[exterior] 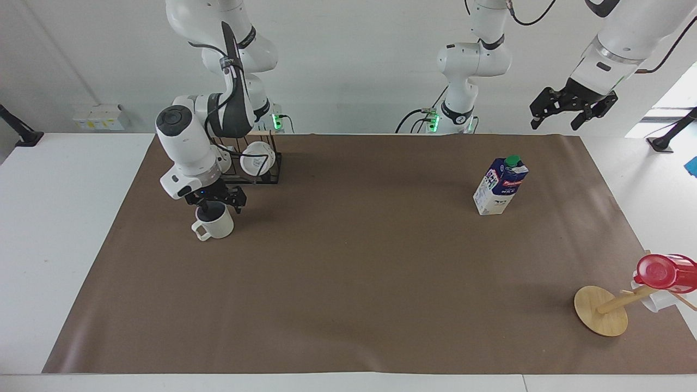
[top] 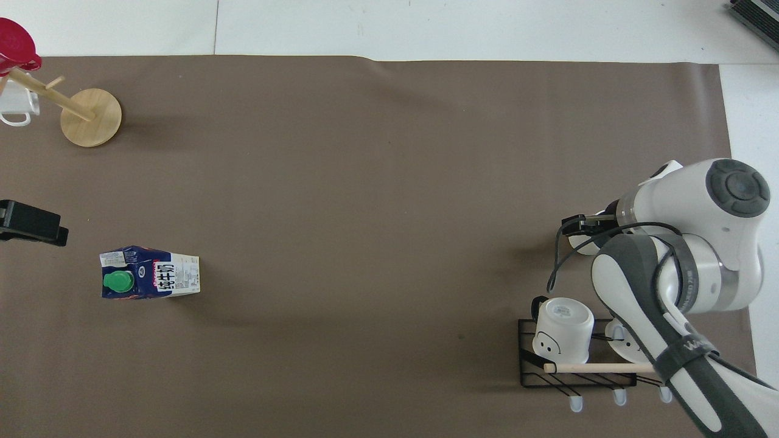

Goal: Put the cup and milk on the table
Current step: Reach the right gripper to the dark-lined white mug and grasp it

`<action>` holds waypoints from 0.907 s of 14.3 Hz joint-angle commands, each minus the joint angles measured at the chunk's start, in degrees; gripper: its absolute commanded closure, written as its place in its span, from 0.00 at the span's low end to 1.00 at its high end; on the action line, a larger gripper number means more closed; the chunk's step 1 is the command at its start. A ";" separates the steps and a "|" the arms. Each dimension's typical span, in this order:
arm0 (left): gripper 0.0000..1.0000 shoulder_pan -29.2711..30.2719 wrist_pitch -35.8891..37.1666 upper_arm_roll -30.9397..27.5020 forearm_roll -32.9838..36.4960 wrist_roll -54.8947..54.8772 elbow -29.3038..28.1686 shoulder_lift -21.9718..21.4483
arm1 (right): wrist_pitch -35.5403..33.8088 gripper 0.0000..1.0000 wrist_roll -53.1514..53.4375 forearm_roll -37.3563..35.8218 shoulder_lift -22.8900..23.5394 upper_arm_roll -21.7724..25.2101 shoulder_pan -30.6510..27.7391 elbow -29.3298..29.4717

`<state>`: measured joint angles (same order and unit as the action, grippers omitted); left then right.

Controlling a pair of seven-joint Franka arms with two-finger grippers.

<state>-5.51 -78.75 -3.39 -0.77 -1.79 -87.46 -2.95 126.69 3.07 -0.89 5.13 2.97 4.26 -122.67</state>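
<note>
- facing view shows the right gripper [exterior: 215, 202] down at the mouth of the cup [exterior: 213, 224], its fingers spread and not yet grasping; the cup stands upright on the brown sheet of the counter [exterior: 348, 283], toward the right arm's end, farther from the robots than the wire mug rack [exterior: 248, 163].
- left gripper [exterior: 573, 108] waits raised over the left arm's end of the counter, fingers released and holding nothing.
- the milk [exterior: 501, 185] stands upright on the sheet toward the left arm's end, well apart from the cup.
- risk, as i judge it: a glazed ceramic wall is smooth, so a pinch on the rim could slip, or a finger landing on the rim could tip or shove the cup.
- risk: the rack with its two white mugs [exterior: 257, 158] is close by the arm's wrist, and a swing could knock it.
- shapes: the cup is a round cream cylinder with a squarish loop handle; the carton is a tall box with a gabled top and green cap, light and easy to topple.
</note>
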 commanded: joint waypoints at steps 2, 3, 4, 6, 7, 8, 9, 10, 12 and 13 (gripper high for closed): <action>0.00 0.15 0.44 -0.04 0.68 -0.68 -0.16 -0.74 | 1.90 0.00 -3.51 0.89 -0.39 0.01 -0.66 -2.48; 0.00 0.15 0.44 -0.04 0.68 -0.59 -0.16 -0.74 | 3.03 0.00 -3.51 0.89 0.05 0.01 -0.66 -2.48; 0.00 0.15 0.44 -0.04 0.68 -0.67 -0.16 -0.74 | 3.91 0.00 -3.51 0.89 0.40 0.01 -0.66 -2.66; 0.00 0.15 0.44 -0.04 0.68 -0.68 -0.16 -0.74 | 4.36 0.00 -3.51 0.89 0.75 0.01 -0.57 -2.74; 0.00 0.15 0.44 -0.04 0.68 -0.68 -0.16 -0.74 | 4.36 0.00 -3.51 0.89 0.76 0.01 -0.57 -2.74; 0.00 0.15 0.44 -0.04 0.68 -0.68 -0.16 -0.74 | 4.45 0.00 -3.51 0.89 0.76 0.01 -0.57 -2.74; 0.00 0.15 0.44 -0.04 0.68 -0.68 -0.16 -0.74 | 5.49 0.09 -3.51 0.89 0.76 0.01 -0.49 -2.83; 0.00 0.15 0.44 -0.04 0.68 -0.59 -0.16 -0.74 | 5.94 0.23 -3.51 0.89 0.76 0.01 -0.49 -2.83; 0.00 0.06 0.53 0.05 0.68 -0.59 -0.16 -0.74 | 6.12 0.45 -3.60 0.89 0.84 0.01 -0.49 -2.92; 0.00 -0.20 0.44 0.05 0.68 -0.50 -0.16 -0.74 | 6.12 0.54 -3.60 0.89 0.84 0.01 -0.57 -2.92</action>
<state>-5.51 -78.75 -3.37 -0.77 -1.79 -87.46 -2.95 131.06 1.25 -0.89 5.99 3.09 4.14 -124.78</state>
